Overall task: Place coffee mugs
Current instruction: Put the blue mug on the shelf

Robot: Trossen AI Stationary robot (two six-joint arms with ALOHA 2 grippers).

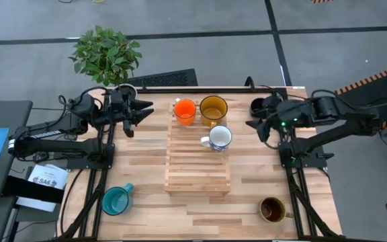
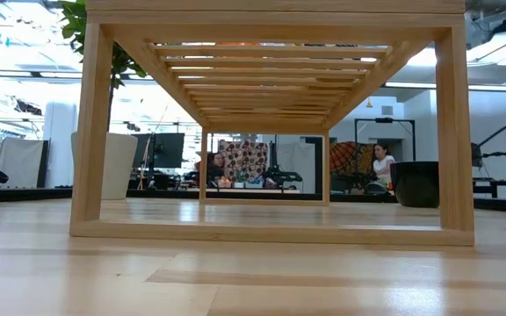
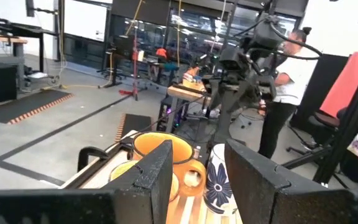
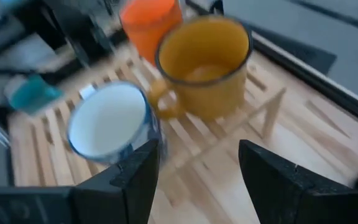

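Three mugs stand on their bases on the slatted wooden rack point(image 1: 197, 165): the orange mug point(image 1: 185, 111) and the amber-yellow mug point(image 1: 213, 109) at its far end, the white mug point(image 1: 219, 138) just nearer. The teal mug point(image 1: 115, 200) stands on the table near left, the brown mug point(image 1: 272, 210) near right. In the low view a dark round vessel point(image 2: 415, 183) stands beyond the rack; I cannot tell its handle. My left gripper point(image 1: 146, 111) hovers open left of the orange mug. My right gripper point(image 1: 250, 124) hovers open right of the white mug point(image 4: 110, 121) and touches nothing.
A potted plant point(image 1: 106, 55) stands at the far left corner behind the left arm. The rack's near half is bare slats. Bare table lies between the teal and brown mugs. People sit in the room point(image 2: 380, 162) beyond the table.
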